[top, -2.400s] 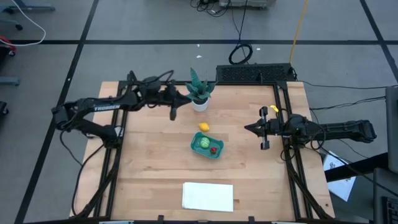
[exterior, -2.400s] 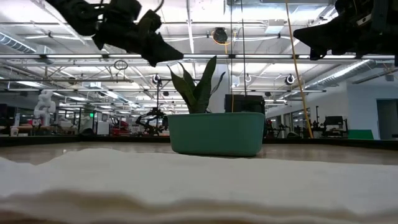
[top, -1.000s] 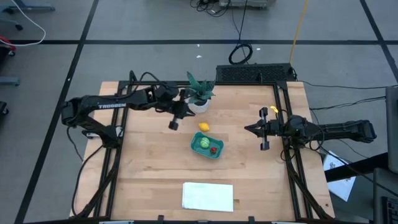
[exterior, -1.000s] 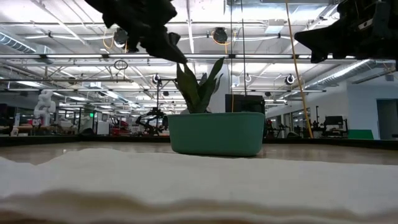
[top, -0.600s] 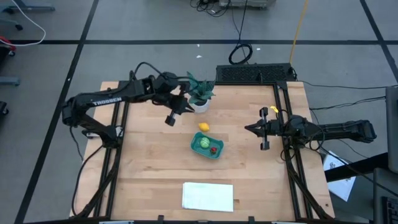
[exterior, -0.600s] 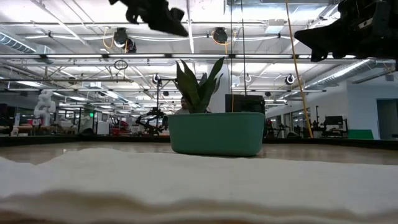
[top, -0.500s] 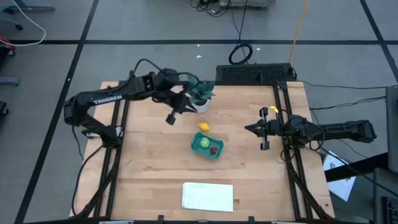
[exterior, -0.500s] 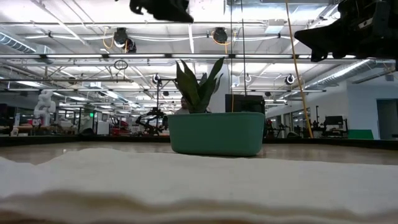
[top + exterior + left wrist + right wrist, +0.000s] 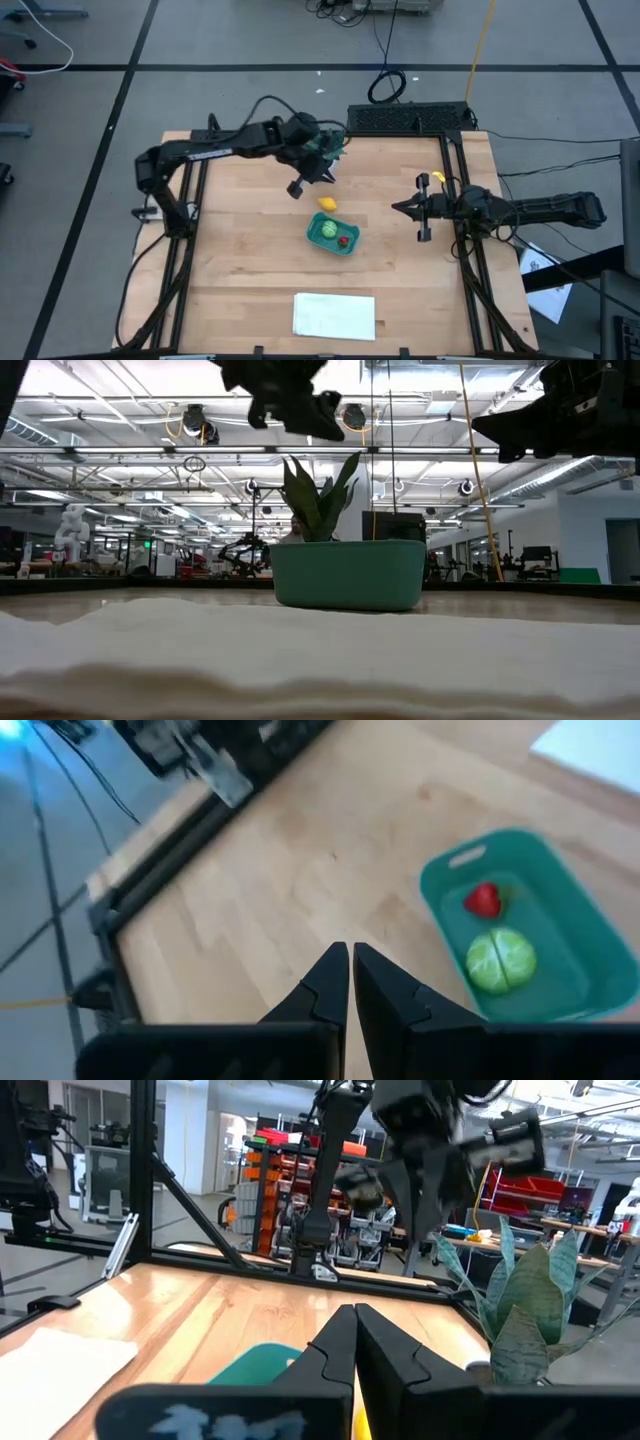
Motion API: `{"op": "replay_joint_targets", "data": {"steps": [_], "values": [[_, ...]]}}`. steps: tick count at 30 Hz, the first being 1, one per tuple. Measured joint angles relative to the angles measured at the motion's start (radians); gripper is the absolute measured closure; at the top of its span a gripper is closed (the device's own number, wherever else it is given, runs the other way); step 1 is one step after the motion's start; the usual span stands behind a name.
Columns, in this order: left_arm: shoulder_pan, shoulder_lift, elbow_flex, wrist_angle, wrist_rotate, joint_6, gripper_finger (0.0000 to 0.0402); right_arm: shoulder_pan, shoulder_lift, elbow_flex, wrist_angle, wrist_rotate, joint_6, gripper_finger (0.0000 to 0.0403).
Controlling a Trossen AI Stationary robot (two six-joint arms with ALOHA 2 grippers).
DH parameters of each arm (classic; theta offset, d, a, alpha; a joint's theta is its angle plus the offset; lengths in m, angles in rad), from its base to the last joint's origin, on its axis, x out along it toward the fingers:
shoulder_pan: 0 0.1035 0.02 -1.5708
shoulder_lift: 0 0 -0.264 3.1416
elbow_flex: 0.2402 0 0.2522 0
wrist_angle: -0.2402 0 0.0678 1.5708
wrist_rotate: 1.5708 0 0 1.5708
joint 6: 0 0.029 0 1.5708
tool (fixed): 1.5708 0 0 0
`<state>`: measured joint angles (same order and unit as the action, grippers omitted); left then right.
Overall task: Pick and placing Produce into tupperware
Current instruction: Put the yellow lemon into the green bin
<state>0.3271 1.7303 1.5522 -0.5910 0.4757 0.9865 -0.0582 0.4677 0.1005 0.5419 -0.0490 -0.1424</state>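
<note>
The teal tupperware (image 9: 333,235) sits mid-table, with the round light-green piece (image 9: 326,230) and the small dark red piece (image 9: 344,240) inside it. The left wrist view shows the tupperware (image 9: 560,910), the red piece (image 9: 483,900) and the green piece (image 9: 500,963). The yellow lemon (image 9: 327,204) lies on the wood just beyond the tupperware's far edge. My left gripper (image 9: 297,188) hangs shut above the table, behind the lemon and beside the potted plant (image 9: 322,150); its fingers (image 9: 350,965) meet. My right gripper (image 9: 395,207) waits shut (image 9: 353,1325) to the tupperware's right.
A white flat sheet (image 9: 334,315) lies near the table's near edge and fills the low view's foreground (image 9: 300,660). The spiky potted plant stands close behind my left gripper. Black frame rails run along both table sides (image 9: 462,240). Bare wood shows left of the tupperware.
My left arm has swung toward the table's right, carrying its gripper closer to the lemon, with its wrist turned. Its fingers stay shut. The produce and tupperware have not moved.
</note>
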Motion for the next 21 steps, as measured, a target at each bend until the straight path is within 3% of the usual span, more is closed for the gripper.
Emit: {"op": "replay_joint_targets", "data": {"steps": [11,16,21], "values": [[-0.051,0.196,0.062,-0.069,-0.219,0.168,0.0376,-0.002,0.022,0.000,0.000,0.000,-0.014,0.0403],[-0.084,0.217,0.062,-0.092,-0.243,0.309,0.0376,-0.002,0.030,0.000,0.000,0.000,-0.026,0.0403],[-0.109,0.214,0.062,-0.049,-0.242,0.265,0.0376,-0.002,0.039,0.000,0.000,0.000,-0.027,0.0403]]}}
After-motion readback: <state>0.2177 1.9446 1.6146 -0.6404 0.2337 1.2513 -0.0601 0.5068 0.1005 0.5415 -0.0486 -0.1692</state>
